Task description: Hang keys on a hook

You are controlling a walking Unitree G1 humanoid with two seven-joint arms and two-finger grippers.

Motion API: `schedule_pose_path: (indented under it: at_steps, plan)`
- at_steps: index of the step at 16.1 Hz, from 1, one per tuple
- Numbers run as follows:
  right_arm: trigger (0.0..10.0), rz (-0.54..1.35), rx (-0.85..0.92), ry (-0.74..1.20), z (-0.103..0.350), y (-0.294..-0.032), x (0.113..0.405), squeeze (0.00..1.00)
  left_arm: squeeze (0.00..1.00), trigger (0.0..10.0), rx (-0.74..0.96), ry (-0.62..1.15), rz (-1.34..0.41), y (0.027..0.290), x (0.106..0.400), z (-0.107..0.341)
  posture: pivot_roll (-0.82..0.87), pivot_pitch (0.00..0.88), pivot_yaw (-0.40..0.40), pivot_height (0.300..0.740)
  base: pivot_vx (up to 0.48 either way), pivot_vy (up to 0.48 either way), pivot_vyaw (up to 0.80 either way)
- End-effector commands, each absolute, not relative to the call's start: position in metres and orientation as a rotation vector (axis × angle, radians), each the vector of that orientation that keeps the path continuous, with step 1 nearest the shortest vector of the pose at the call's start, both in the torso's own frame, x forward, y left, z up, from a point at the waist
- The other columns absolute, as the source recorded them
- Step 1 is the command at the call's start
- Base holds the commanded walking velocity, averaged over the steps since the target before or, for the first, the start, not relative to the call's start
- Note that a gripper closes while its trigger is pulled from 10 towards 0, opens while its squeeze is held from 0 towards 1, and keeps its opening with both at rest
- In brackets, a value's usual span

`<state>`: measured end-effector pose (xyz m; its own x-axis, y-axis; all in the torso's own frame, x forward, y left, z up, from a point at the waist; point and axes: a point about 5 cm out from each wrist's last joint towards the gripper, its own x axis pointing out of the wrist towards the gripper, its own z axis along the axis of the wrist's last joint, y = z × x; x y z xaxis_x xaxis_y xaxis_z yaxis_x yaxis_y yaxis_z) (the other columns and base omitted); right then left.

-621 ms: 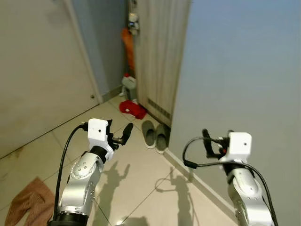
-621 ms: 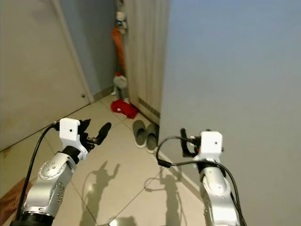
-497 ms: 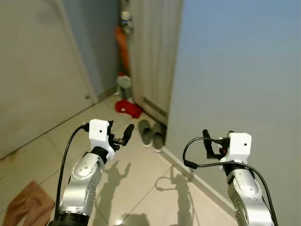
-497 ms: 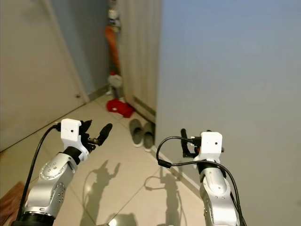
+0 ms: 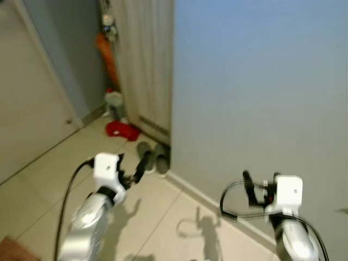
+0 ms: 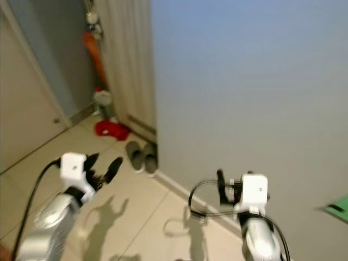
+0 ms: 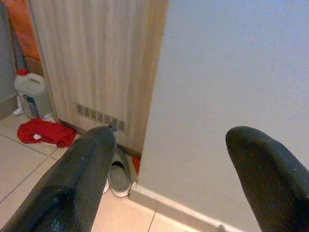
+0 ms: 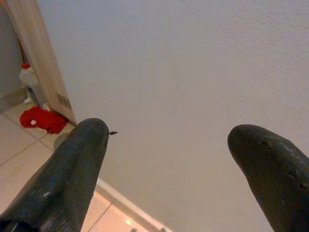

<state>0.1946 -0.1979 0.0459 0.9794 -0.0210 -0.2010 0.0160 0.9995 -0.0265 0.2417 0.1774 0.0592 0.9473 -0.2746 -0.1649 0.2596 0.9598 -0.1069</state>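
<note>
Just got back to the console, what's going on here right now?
The robot stands in a hallway facing a plain grey wall, and the head views are blurred. Both arms are raised in front of it. The left gripper and right gripper are open and hold nothing. On the tiled floor by the wall's corner lie a pair of grey slippers, with a red cloth and a white jug further back beside a wooden panel.
</note>
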Motion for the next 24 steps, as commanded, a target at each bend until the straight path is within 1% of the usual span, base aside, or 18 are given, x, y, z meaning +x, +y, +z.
schedule_pose_path:
  at_steps: [1, 2, 3, 5, 7, 10, 12, 16, 19, 24]
  plan:
    - [10.0, -0.015, -0.026, 0.215, 0.043, -0.198, 0.189, 0.0, 0.0, 10.0, -0.083, 0.163, -0.274, 0.181, 0.24, 0.064, -0.05, 0.0, 0.019, 0.74, 0.0, 0.0, -0.73]
    - [10.0, -0.025, -0.017, 0.233, 0.035, -0.197, 0.186, 0.0, 0.0, 10.0, -0.072, 0.148, -0.269, 0.182, 0.242, 0.065, -0.05, 0.0, 0.019, 0.74, 0.0, 0.0, -0.73]
    - [10.0, -0.029, -0.008, 0.234, 0.027, -0.191, 0.183, 0.0, 0.0, 10.0, -0.061, 0.139, -0.288, 0.179, 0.247, 0.064, -0.05, 0.0, 0.024, 0.74, 0.0, 0.0, -0.73]
    - [10.0, -0.022, -0.007, 0.226, 0.025, -0.183, 0.173, 0.0, 0.0, 10.0, -0.06, 0.144, -0.309, 0.176, 0.247, 0.062, -0.05, 0.0, 0.025, 0.74, 0.0, 0.0, -0.73]
    - [10.0, -0.036, 0.005, 0.22, 0.029, -0.181, 0.172, 0.0, 0.0, 10.0, -0.05, 0.157, -0.315, 0.177, 0.246, 0.058, -0.05, 0.0, 0.023, 0.74, 0.0, 0.0, -0.73]
    - [10.0, -0.031, -0.002, 0.172, 0.036, -0.172, 0.183, 0.0, 0.0, 10.0, -0.081, 0.159, -0.266, 0.179, 0.254, 0.054, -0.06, 0.0, 0.023, 0.74, 0.0, 0.0, -0.73]
    - [10.0, -0.014, -0.015, 0.139, 0.044, -0.165, 0.188, 0.0, 0.0, 10.0, -0.037, 0.119, -0.306, 0.174, 0.256, 0.058, -0.06, 0.0, 0.02, 0.74, 0.0, 0.0, -0.73]
    - [10.0, -0.023, -0.025, 0.139, 0.044, -0.173, 0.186, 0.0, 0.0, 10.0, -0.026, 0.125, -0.346, 0.177, 0.254, 0.046, -0.05, 0.0, 0.019, 0.74, 0.0, -0.478, -0.73]
    - [10.0, -0.023, -0.024, 0.14, 0.045, -0.174, 0.186, 0.0, 0.0, 10.0, -0.032, 0.163, -0.321, 0.183, 0.26, 0.034, -0.05, 0.0, 0.023, 0.74, 0.0, -0.099, -0.73]
    - [10.0, -0.022, -0.014, 0.148, 0.044, -0.176, 0.184, 0.0, 0.0, 10.0, -0.024, 0.186, -0.341, 0.179, 0.267, 0.024, -0.06, 0.0, 0.028, 0.74, 0.0, 0.469, -0.73]
